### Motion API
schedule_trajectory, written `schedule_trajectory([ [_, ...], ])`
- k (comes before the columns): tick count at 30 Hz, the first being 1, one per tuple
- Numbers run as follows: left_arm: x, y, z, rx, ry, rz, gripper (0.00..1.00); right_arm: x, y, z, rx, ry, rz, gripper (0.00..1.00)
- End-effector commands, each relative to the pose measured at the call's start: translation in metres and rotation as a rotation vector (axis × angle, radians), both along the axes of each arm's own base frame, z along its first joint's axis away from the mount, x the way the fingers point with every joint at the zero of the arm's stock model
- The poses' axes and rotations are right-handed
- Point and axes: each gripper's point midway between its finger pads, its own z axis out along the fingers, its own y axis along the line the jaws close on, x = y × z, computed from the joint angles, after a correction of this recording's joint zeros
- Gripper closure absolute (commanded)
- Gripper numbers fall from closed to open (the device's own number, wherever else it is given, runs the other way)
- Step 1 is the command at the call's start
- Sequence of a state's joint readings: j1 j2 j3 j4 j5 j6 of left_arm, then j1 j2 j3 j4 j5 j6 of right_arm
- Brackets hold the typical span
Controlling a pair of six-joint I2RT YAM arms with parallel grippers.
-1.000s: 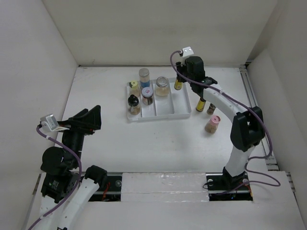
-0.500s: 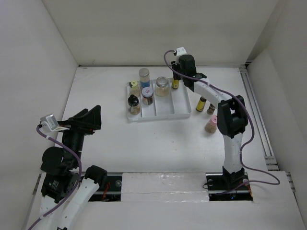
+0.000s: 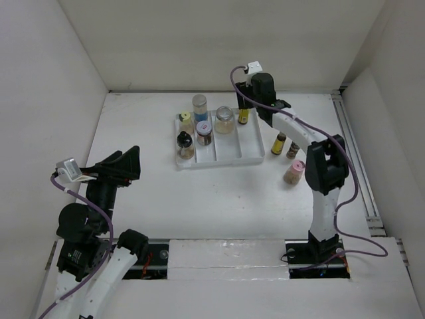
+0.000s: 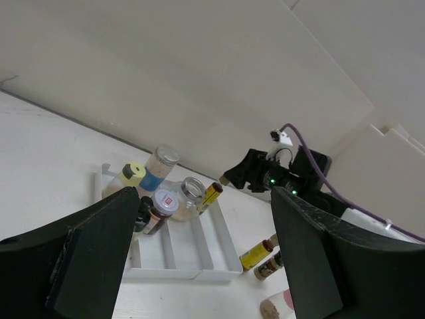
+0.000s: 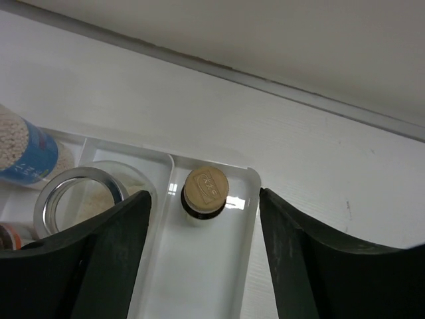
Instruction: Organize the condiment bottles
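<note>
Sorting looks about two thirds done. The slim yellow bottle (image 5: 205, 191) with the tan cap stands upright in the far corner of the white divided tray's (image 3: 219, 163) right-hand compartment. The right gripper (image 3: 246, 104) hangs over it with its fingers spread well apart, touching neither side of the bottle.

To the left in the top view, five more stand in the tray:
- the silver-lidded glass jar (image 3: 224, 119) in the middle compartment
- the blue jar (image 3: 200, 106)
- the yellow-capped jar (image 3: 186, 120)
- the white-capped jar (image 3: 204, 132)
- the black-capped bottle (image 3: 184, 143)

Left to place, right of the tray on the table (image 3: 219, 206), are a second yellow bottle (image 3: 278, 143), a small dark bottle (image 3: 292, 151) and the pink-capped jar (image 3: 293, 171).

The right compartment has open floor on the near side of the slim bottle. The back wall (image 3: 226, 46) runs close behind the tray's far rim, so room to lift lies upward and toward the lower frame.

The left gripper (image 3: 129, 161) sits at lower left, spread and empty.
</note>
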State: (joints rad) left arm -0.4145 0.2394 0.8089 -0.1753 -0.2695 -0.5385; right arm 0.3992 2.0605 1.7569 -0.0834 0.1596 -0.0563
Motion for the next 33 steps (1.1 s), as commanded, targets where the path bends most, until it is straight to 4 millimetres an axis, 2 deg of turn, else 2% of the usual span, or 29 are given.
schedule_trajectory([
  [1,0.004,-0.001,0.006,0.008,-0.024,0.007,0.23,-0.034,-0.022,0.100,0.066,-0.163,-0.018,0.30],
  [3,0.002,0.000,0.008,0.005,-0.033,0.007,0.23,-0.059,-0.044,0.107,0.050,-0.173,-0.104,0.33],
  [4,0.002,0.000,0.008,0.004,-0.033,0.007,0.23,-0.085,-0.062,0.105,0.055,-0.166,-0.148,0.39],
  [5,0.002,0.000,0.008,0.004,-0.033,0.007,0.23,-0.098,-0.073,0.103,0.051,-0.164,-0.185,0.44],
  [6,0.001,-0.001,0.008,0.007,-0.034,-0.003,0.23,-0.110,-0.089,0.099,0.040,-0.163,-0.247,0.45],
  [7,0.001,-0.001,0.008,0.007,-0.034,-0.003,0.23,-0.121,-0.096,0.093,0.041,-0.155,-0.266,0.44],
  [8,0.001,-0.001,0.008,0.007,-0.034,-0.003,0.23,-0.136,-0.110,0.079,0.031,-0.140,-0.282,0.36],
  [10,0.001,-0.003,0.008,0.010,-0.035,-0.014,0.23,-0.145,-0.126,0.065,0.026,-0.110,-0.307,0.26],
  [11,0.001,-0.003,0.008,0.010,-0.035,-0.014,0.23,-0.152,-0.128,0.050,0.007,-0.075,-0.307,0.15],
  [14,-0.001,-0.002,0.009,0.006,-0.043,-0.014,0.23,-0.151,-0.140,0.032,0.009,-0.028,-0.317,0.13],
  [15,-0.002,-0.002,0.009,0.006,-0.044,-0.014,0.23,-0.152,-0.137,0.021,0.012,-0.001,-0.303,0.13],
  [20,-0.002,-0.002,0.009,0.006,-0.044,-0.014,0.23,-0.147,-0.129,0.002,0.021,0.050,-0.252,0.16],
  [23,-0.002,-0.002,0.009,0.006,-0.044,-0.014,0.23,-0.142,-0.128,-0.009,0.010,0.079,-0.238,0.22],
  [24,-0.002,-0.002,0.009,0.006,-0.044,-0.014,0.23,-0.140,-0.128,-0.005,0.013,0.070,-0.238,0.23],
  [26,-0.002,-0.004,0.009,0.008,-0.045,-0.022,0.23,-0.134,-0.124,-0.010,0.015,0.078,-0.230,0.28],
  [29,-0.002,-0.004,0.009,0.008,-0.045,-0.022,0.23,-0.127,-0.127,-0.013,0.016,0.075,-0.239,0.42],
  [30,-0.002,-0.004,0.009,0.008,-0.045,-0.022,0.23,-0.125,-0.128,-0.009,0.015,0.064,-0.250,0.44],
  [32,-0.002,-0.004,0.009,0.008,-0.045,-0.022,0.23,-0.124,-0.128,-0.013,0.011,0.074,-0.250,0.52],
  [33,-0.002,-0.004,0.009,0.008,-0.045,-0.022,0.23,-0.125,-0.128,-0.013,0.019,0.075,-0.254,0.52],
])
